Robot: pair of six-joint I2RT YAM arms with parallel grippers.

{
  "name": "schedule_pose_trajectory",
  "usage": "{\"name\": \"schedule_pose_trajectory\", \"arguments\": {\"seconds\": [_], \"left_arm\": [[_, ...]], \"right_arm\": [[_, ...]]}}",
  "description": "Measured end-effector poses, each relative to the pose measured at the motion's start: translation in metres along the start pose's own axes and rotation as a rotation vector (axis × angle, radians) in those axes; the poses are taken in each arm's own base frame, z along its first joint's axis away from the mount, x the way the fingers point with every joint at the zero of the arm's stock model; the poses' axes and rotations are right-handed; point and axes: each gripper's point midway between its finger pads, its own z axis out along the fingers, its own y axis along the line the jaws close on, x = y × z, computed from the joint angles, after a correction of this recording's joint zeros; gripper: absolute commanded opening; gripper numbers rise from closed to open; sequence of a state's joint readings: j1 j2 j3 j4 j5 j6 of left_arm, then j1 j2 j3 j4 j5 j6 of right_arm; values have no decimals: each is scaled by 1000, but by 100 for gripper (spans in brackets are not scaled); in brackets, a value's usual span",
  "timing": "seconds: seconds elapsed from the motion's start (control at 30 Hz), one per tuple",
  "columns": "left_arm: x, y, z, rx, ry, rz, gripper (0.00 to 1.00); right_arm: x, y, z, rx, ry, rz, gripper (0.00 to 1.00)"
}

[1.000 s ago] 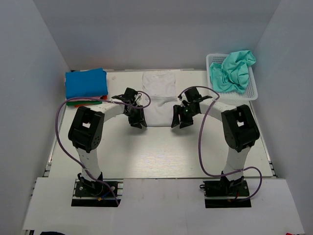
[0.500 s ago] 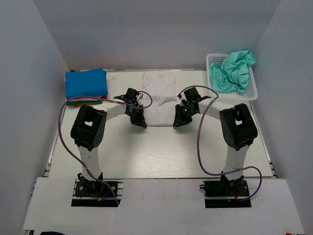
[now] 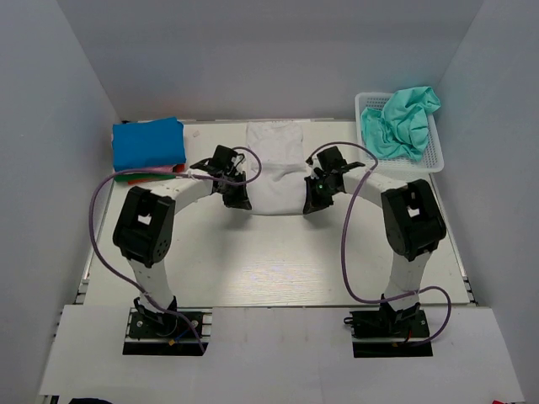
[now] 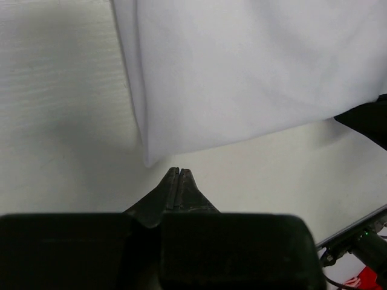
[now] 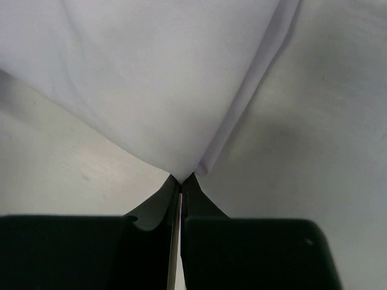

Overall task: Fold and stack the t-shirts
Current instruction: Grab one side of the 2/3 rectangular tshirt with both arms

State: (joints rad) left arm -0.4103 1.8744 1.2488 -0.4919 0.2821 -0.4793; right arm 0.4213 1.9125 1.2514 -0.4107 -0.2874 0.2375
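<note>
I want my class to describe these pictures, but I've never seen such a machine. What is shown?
Two robot arms are bolted to a table. One picture looks down from above; the others come from cameras on each wrist. A white t-shirt lies between the arms, folded t-shirts are stacked far left, blue on top, and a teal t-shirt is crumpled in a basket. The right claw pinches a corner of the white t-shirt. The left claw is shut, the shirt's corner apparently just beside it.

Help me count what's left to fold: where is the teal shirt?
In the top view the teal shirt lies crumpled in the basket at the far right corner of the table.
</note>
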Motion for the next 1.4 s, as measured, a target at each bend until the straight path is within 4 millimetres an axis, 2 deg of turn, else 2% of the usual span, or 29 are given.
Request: {"name": "schedule_pose_trajectory", "arguments": {"seconds": [0.13,0.3,0.37,0.4,0.47,0.57,0.63,0.67,0.7,0.83,0.87,0.9,1.13,1.27,1.4], "left_arm": [[3,-15,-28,24,-30,32,0],[30,-22,-57,23,-7,48,0],[35,-22,-59,17,8,52,60],[37,-21,-58,12,18,55,79],[41,-19,-54,2,38,43,85],[49,-14,-41,-16,83,33,85],[54,-10,-31,-29,115,27,78],[57,-9,-27,-34,129,27,70],[61,-7,-24,-37,144,27,66],[71,-6,-13,-35,188,39,56],[74,-6,-10,-34,201,41,47],[76,-7,-8,-33,210,43,44],[93,-5,0,-44,279,54,40],[92,-4,0,-57,285,53,40],[83,-4,3,-85,271,60,46]], "right_arm": [[9,13,-25,-18,-11,-23,0],[38,28,-59,-38,-2,-41,0],[44,32,-64,-45,11,-44,0],[46,32,-64,-45,18,-42,0],[51,30,-62,-44,36,-36,0],[56,29,-60,-43,60,-27,0],[58,29,-58,-46,67,-24,0],[58,29,-57,-49,72,-22,0],[59,29,-56,-52,75,-20,0],[60,29,-53,-54,86,-9,0],[61,29,-53,-55,88,-5,0],[61,29,-53,-55,88,-3,0],[58,29,-50,-55,81,15,0],[57,29,-50,-58,77,24,0],[58,29,-49,-60,77,33,0]]}}
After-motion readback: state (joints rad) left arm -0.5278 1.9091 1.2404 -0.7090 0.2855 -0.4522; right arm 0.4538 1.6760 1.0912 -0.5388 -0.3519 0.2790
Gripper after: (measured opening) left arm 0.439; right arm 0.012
